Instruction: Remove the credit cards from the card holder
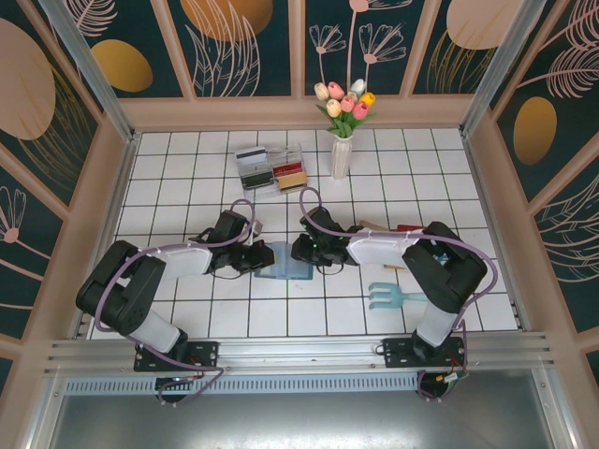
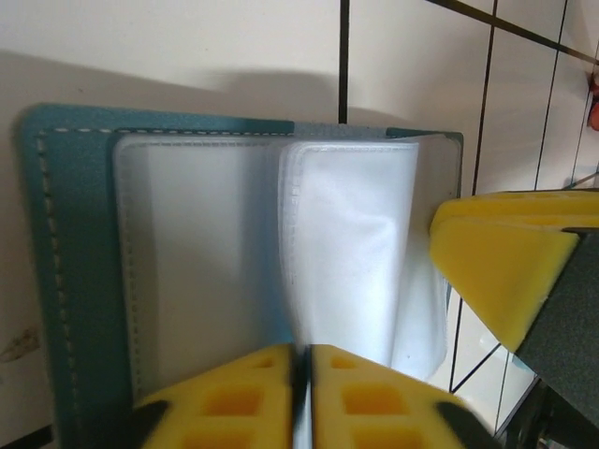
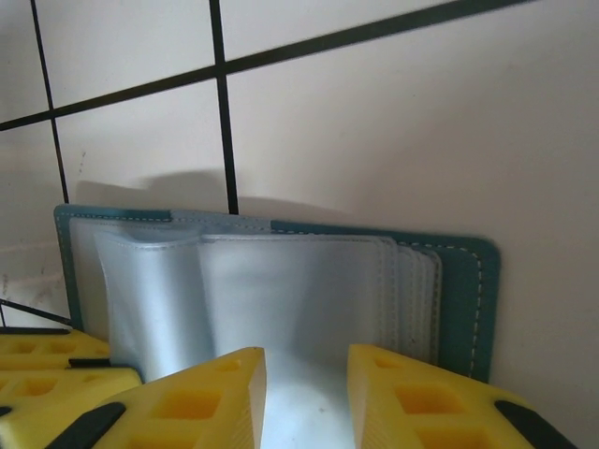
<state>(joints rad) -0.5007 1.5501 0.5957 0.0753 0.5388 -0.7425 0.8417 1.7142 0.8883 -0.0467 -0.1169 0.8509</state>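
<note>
The left claw (image 2: 301, 398) and right claw (image 3: 307, 393) meet low over the white tiled tabletop (image 1: 281, 318), where the teal card holder (image 1: 284, 263) lies open between them. The left is pinched together on one clear sleeve (image 2: 346, 253); the right's fingers stand apart.

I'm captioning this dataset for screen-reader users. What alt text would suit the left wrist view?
An open teal card holder lies on white tile, its clear sleeves looking empty. At the bottom, the left gripper pinches one sleeve's edge between its yellow fingers. The right gripper has one yellow finger at the holder's right edge.
</note>
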